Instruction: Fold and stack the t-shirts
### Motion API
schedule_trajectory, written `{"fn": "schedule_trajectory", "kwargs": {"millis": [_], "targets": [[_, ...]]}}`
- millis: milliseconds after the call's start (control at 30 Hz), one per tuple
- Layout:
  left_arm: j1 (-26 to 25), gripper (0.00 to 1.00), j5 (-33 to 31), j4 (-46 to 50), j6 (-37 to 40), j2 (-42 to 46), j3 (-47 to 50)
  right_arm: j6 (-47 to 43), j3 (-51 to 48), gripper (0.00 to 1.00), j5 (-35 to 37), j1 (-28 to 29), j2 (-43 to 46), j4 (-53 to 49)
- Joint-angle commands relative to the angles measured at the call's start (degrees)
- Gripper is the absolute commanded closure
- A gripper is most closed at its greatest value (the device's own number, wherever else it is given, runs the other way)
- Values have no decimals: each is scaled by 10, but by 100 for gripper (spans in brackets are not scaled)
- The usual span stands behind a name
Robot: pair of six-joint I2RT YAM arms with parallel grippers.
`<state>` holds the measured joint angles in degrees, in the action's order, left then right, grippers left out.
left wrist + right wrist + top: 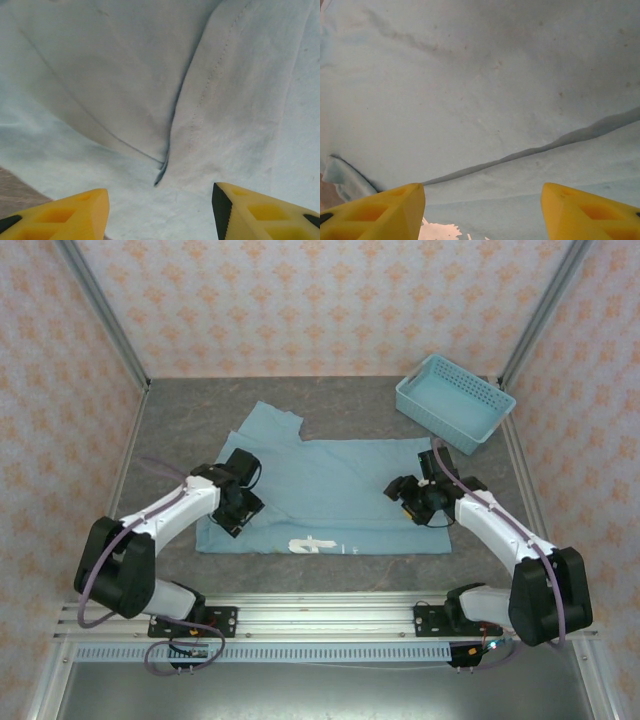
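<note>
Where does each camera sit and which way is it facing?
Top external: above and behind the robot, looking down on the left arm, right arm, t-shirt and basket.
Left wrist: on the left arm, facing down at cloth, left gripper open.
Right wrist: on the right arm, right gripper open over a fold.
All share the t-shirt.

Station enclosed by 3 walls: back wall (330,300), left wall (50,390) and right wall (600,390), all papered pale peach with a repeating orange floral motif. 2 aluminium posts (102,310) stand at the rear corners. The table (190,415) has a dark grey, speckled, matte top. Aluminium rails (320,615) run along its near edge, with a plain grey metal sheet (300,690) below them. Lighting is even, and shadows are soft.
</note>
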<state>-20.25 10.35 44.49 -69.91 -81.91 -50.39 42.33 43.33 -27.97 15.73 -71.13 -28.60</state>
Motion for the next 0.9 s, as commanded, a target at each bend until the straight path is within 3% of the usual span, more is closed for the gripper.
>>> {"fn": "schedule_trajectory", "kwargs": {"millis": [0,300,733,867], "targets": [[-8,44,13,-34,-22,-18,3,-7,5,37,-5,2,2,9],[-22,55,16,-58,-26,-47,10,-6,5,37,0,3,-1,6],[-24,99,5,-38,-4,-64,-32,-1,6,38,9,2,-11,6],[-26,100,1,-31,10,-76,-59,0,8,38,10,3,-13,6]]}}
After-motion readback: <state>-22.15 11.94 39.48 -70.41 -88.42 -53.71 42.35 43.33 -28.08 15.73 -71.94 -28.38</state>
